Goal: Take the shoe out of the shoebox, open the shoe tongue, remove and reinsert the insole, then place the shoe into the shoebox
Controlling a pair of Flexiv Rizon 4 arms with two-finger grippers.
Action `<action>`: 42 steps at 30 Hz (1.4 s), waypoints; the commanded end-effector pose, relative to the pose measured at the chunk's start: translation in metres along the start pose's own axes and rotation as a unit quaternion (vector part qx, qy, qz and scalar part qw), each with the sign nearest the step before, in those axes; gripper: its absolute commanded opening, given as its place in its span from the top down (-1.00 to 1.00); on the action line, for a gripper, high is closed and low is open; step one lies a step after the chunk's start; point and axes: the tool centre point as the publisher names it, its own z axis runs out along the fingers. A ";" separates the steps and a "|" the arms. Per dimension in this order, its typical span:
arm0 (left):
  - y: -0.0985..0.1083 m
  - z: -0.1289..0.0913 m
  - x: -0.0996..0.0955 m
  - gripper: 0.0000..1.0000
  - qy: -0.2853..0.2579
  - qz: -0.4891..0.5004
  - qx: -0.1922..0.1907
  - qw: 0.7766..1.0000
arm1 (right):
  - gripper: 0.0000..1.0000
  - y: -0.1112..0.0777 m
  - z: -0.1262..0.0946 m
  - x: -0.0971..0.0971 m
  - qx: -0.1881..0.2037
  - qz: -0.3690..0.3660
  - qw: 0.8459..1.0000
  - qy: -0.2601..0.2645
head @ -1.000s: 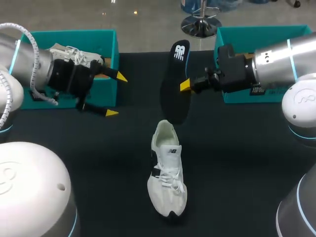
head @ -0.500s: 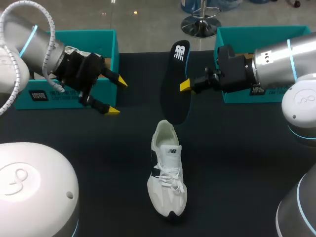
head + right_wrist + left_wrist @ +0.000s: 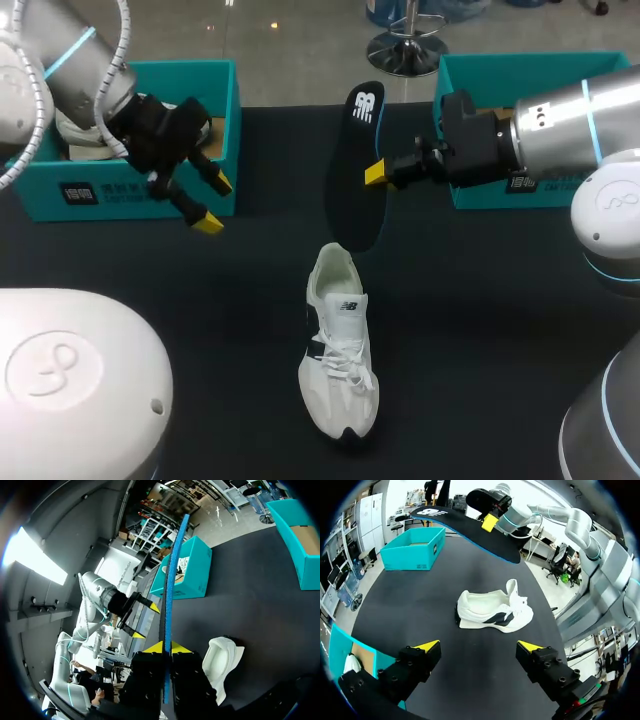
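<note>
**Now the insole is up in the air and the shoe sits on the table**

Out on the black table [image 3: 240, 300] sits 1 white shoe [image 3: 338, 345]. It stands on its own sole, not tipped over. Its toe points back at the robot and its open heel end points away. It has a dark mark on its side and its laces are white. The shoe is not in a box.

The right pincer [image 3: 375, 172] is squeezed tight on the insole [image 3: 357, 170]. It grips the long edge of the insole from 2 sides. The insole is dark on top and has a blue rim. It hangs in the air above the table, past the heel of the shoe. From the left wrist camera the insole [image 3: 465, 527] is clearly higher than the shoe [image 3: 495, 611] and does not touch it.

The left pincer [image 3: 213, 203] is spread wide and holds nothing. It hangs just in front of the left shoebox [image 3: 220, 110], well apart from the shoe. From its own camera, the shoe lies ahead of its 2 yellow tips.

The left shoebox is teal and has something white [image 3: 72, 135] in it, maybe another shoe, but the arm hides most of it. The right shoebox [image 3: 480, 62] is teal too and stands behind the right arm.
</note>
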 end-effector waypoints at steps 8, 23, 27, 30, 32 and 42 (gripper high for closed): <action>0.029 0.000 0.010 -1.00 -0.061 0.079 -0.015 0.995 | 1.00 -0.001 0.001 0.001 -0.001 0.001 1.000 -0.003; 0.039 -0.044 0.018 -1.00 0.004 0.073 -0.113 0.991 | 1.00 -0.001 0.001 0.001 -0.001 0.001 1.000 -0.003; 0.048 -0.048 0.022 -1.00 0.003 0.078 -0.134 0.988 | 1.00 -0.001 0.001 0.001 -0.001 0.001 1.000 -0.003; 0.054 -0.048 0.024 -1.00 0.007 0.085 -0.144 0.986 | 1.00 -0.001 0.001 0.001 -0.001 0.001 1.000 -0.003; 0.056 -0.048 0.024 -1.00 -0.001 0.086 -0.146 0.986 | 1.00 -0.001 0.001 0.001 -0.001 0.001 1.000 -0.003; 0.057 -0.048 0.024 -1.00 -0.005 0.089 -0.149 0.985 | 1.00 -0.001 0.001 0.001 -0.001 0.001 1.000 -0.003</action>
